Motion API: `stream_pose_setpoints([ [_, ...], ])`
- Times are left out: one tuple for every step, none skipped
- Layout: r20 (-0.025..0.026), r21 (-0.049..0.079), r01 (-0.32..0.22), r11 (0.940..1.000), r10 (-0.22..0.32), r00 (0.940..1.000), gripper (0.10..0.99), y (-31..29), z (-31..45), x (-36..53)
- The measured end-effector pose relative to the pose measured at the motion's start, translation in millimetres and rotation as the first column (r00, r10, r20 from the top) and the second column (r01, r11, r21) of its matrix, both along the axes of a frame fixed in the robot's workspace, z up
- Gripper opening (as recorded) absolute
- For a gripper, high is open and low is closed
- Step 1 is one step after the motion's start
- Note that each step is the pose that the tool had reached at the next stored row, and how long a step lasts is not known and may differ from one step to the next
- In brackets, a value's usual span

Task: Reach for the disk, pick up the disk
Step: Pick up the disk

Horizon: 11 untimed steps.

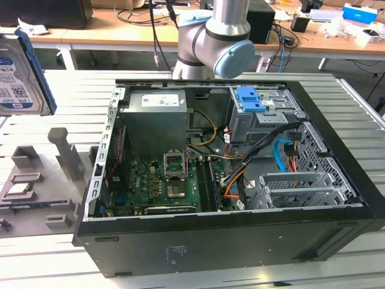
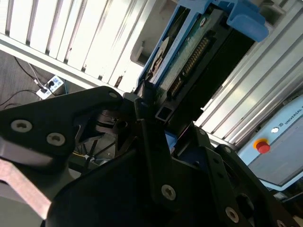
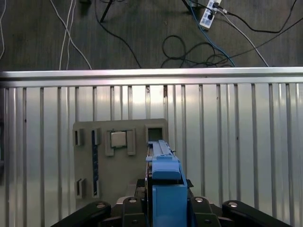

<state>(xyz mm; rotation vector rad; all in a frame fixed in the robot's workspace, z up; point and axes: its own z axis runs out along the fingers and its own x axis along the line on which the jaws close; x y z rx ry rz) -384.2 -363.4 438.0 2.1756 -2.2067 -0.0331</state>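
Pick-up looks done: fingers [image 2: 150,142] clamp the disk [image 2: 187,61] between them, hanging clear of the grey holder tray [image 3: 120,182] below; what follows needs a steady grip.

A ribbed metal table [image 1: 66,90] stands in daylight. Behind the table run long wooden desks [image 1: 108,33]; beside the table, dark floor [image 3: 142,33] carries loose cables [image 3: 191,51] and a white power strip [image 3: 208,14].
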Motion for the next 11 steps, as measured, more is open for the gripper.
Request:
stream_pose_setpoints([
  [0.0000,0.000,0.000,1.0000,0.000,1.0000,0.369,0.0,2.5,0.2],
  [-0.0001,0.000,0.000,1.0000,0.000,1.0000,0.369,0.0,4.0,0.4],
  [-0.0001,0.000,0.000,1.0000,0.000,1.0000,0.369,0.0,6.4,0.5],
  [-0.0002,0.000,0.000,1.0000,0.000,1.0000,0.369,0.1,9.1,0.8],
  [-0.0002,0.000,0.000,1.0000,0.000,1.0000,0.369,0.1,10.4,1.0],
  [-0.0003,0.000,0.000,1.0000,0.000,1.0000,0.369,0.1,11.8,1.1],
  [-0.0006,0.000,0.000,1.0000,0.000,1.0000,0.369,0.1,14.2,1.5],
  [-0.0005,0.000,0.000,1.0000,0.000,1.0000,0.369,0.1,15.6,1.6],
  [-0.0008,0.000,0.000,1.0000,0.000,1.0000,0.369,0.1,17.0,1.8],
  [-0.0008,0.000,0.000,1.0000,0.000,1.0000,0.369,0.1,19.1,2.1],
  [-0.0011,0.000,0.000,1.0000,0.000,1.0000,0.369,0.1,22.2,2.6],
])
